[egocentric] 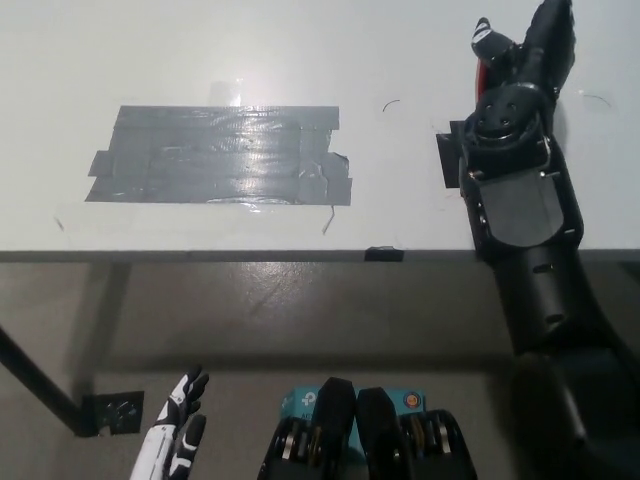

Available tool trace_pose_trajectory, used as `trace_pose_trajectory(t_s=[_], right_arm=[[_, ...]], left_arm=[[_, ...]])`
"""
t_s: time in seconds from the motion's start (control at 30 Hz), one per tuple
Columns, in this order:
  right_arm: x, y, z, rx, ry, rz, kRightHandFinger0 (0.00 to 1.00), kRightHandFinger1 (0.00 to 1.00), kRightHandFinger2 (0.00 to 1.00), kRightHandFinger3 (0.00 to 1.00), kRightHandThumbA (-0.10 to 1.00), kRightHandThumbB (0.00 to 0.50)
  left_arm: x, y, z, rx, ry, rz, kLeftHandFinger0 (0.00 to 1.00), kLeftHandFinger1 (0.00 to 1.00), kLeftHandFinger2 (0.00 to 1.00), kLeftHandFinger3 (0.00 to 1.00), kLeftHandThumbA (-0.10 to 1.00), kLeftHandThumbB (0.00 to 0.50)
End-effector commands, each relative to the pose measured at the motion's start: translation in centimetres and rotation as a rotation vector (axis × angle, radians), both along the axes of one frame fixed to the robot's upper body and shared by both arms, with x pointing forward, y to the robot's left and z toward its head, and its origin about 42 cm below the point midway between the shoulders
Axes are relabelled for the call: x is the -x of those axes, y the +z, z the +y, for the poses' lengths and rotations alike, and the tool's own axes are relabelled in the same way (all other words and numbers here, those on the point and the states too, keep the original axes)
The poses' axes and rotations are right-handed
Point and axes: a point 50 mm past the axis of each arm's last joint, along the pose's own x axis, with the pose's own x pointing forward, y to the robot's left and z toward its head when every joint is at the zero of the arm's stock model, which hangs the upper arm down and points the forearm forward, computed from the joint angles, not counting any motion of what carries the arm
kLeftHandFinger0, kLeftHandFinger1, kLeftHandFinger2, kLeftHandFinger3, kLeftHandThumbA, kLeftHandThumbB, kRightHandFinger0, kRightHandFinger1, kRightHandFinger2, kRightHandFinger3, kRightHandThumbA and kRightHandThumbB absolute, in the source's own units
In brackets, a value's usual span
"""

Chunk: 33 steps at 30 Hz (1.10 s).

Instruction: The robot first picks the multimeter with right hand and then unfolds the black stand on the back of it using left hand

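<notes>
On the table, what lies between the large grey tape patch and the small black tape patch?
In the head view, only bare white table with a small dark mark lies between the grey tape patch and the black tape patch.

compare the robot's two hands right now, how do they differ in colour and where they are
The right hand is black and reaches over the white table, covering most of the multimeter; the left hand is white and hangs low, below the table edge, near nothing. The left hand's fingers are spread open; the right hand's grasp cannot be made out. Both point away from the robot.
</notes>
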Motion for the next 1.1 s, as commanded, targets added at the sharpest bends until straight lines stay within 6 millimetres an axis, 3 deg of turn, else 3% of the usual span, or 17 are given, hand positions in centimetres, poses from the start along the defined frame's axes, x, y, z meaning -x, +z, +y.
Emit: trace_pose_trajectory(t_s=[0.0,0.27,0.63,0.7,0.73,1.07], right_arm=[[-0.6,3.5,-0.7,-0.036,-0.027,-0.091,1.0,1.0,1.0,1.0,0.63,0.462],[-0.5,3.3,-2.1,-0.07,0.039,-0.059,1.0,1.0,1.0,1.0,0.81,0.5],[-0.4,2.5,-3.1,-0.064,0.099,-0.009,1.0,1.0,1.0,1.0,0.87,0.5],[-0.6,2.7,-3.2,-0.079,0.129,-0.004,1.0,1.0,1.0,1.0,0.9,0.5],[-0.4,2.7,-3.3,-0.08,0.154,0.006,1.0,1.0,1.0,1.0,0.99,0.499],[0.0,1.3,-3.7,-0.117,0.203,0.049,1.0,1.0,1.0,1.0,1.0,0.478]], left_arm=[[0.7,0.5,0.0,-0.063,-0.005,-0.043,1.0,1.0,1.0,1.0,1.0,0.106],[0.7,0.3,-0.3,-0.099,-0.04,-0.058,1.0,1.0,1.0,1.0,1.0,0.095],[1.0,0.4,-0.2,-0.115,-0.046,-0.058,1.0,1.0,1.0,1.0,1.0,0.093],[0.7,0.5,-0.1,-0.114,-0.046,-0.061,1.0,1.0,1.0,1.0,1.0,0.093],[0.7,0.4,-0.2,-0.11,-0.045,-0.06,1.0,1.0,1.0,1.0,1.0,0.093],[1.3,0.2,-0.1,-0.122,-0.064,-0.05,1.0,1.0,1.0,1.0,1.0,0.061]])
